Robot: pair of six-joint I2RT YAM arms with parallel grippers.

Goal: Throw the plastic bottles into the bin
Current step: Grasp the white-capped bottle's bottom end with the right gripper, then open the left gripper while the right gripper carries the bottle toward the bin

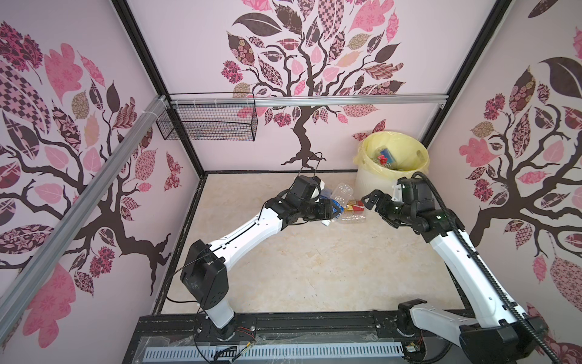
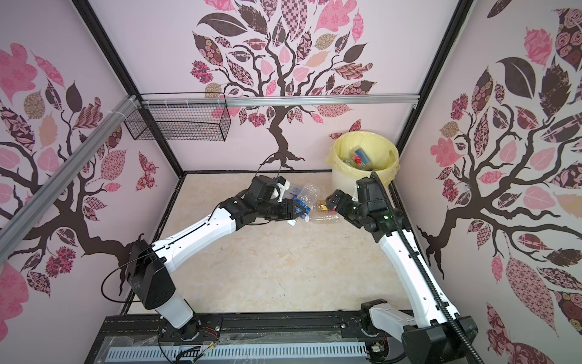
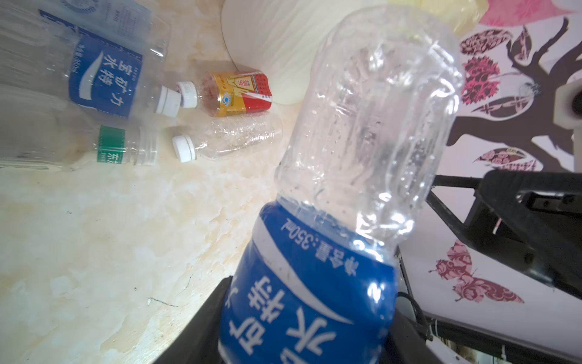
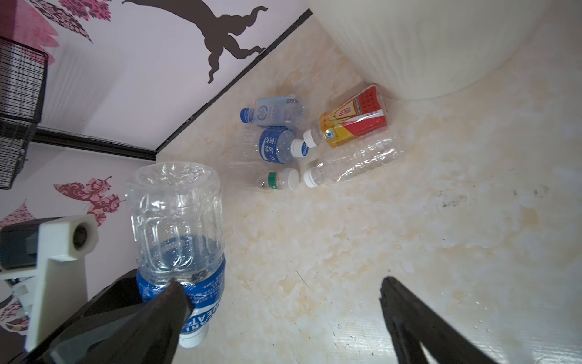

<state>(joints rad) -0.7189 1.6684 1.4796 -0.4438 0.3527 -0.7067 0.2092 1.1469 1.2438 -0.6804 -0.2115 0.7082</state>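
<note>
Where the left hand is: over the desk, near the foot of the bin, facing the right hand, the two apart.
Left hand grip: jaws closed on the blue label of the held bottle.
Held bottle: clear, base end pointing away from the wrist, white cap end sticking out the other side of the jaws; whether the cap touches the desk cannot be told.
Right hand grip: jaws spread wide, nothing between them.
Bin: white and ribbed, lined with a pale yellow bag, in the far right corner of the desk.
In the bin: several bottles, piled, hard to count.
Red-gold bottle: lying on the desk, just beside the bin wall.
Clear bottle: unlabelled, white cap, lying alongside the red-gold one.
Blue-label bottle: lying, its white cap close to the red-gold bottle's cap.
Pale-label bottle: blue cap, lying just beside the blue-label one.
Green-band bottle: lying, white cap near the clear bottle's cap.
</note>
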